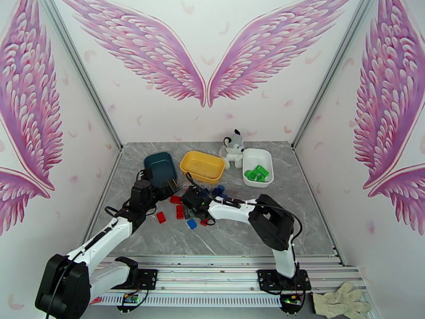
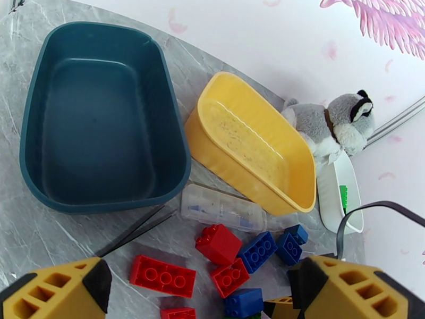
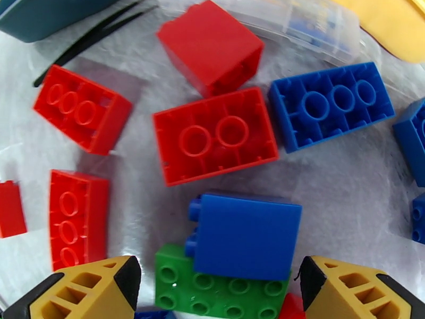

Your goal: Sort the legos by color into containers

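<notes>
Tubs stand in a row at the far side of the table in the overhead view: the teal tub, the yellow tub and the white tub. The white one holds green legos, and a plush toy sits behind the gap between yellow and white. Red and blue legos lie scattered in front of the tubs. The left gripper is just before the teal tub. The right gripper is over the scatter.

From the left wrist, the left gripper has its fingers spread wide. Red bricks and blue bricks lie on the table in and beyond the gap, clear of both fingers. A clear flat item lies just beside the yellow tub's near wall.

From the right wrist, the right gripper is released, its fingers set wide apart. A blue brick resting on a green brick sits between the fingertips. It is apart from the left pad and very near the right one, though I cannot tell whether it touches there. Red legos lie beyond.
</notes>
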`<control>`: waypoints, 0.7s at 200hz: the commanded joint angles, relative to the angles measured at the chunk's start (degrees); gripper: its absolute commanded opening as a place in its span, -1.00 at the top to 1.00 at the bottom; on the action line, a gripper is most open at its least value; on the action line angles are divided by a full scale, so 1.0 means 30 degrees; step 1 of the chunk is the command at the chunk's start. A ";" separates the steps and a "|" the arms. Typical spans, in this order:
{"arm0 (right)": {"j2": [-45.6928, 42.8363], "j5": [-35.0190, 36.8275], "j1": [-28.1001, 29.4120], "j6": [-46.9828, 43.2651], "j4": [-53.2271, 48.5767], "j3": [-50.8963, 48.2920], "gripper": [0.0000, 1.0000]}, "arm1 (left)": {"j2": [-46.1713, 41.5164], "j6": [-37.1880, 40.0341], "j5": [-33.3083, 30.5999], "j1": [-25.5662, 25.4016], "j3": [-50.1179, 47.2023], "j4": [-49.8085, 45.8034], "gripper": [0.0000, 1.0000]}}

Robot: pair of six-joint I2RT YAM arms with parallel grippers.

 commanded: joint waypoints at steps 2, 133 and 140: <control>0.0557 0.0865 0.0061 0.0341 -0.0672 0.0758 -0.70 | 0.0221 -0.0170 0.0418 0.0091 -0.0218 0.0456 -0.97; 0.0175 0.0682 -0.0087 0.0638 0.0557 -0.0252 -0.36 | 0.0295 -0.0479 0.0695 0.0036 -0.0393 0.0837 -0.98; -0.0186 0.0684 -0.0107 0.0649 0.0620 -0.0523 -0.35 | 0.0377 -0.0495 0.0758 0.0055 -0.0408 0.0883 -0.97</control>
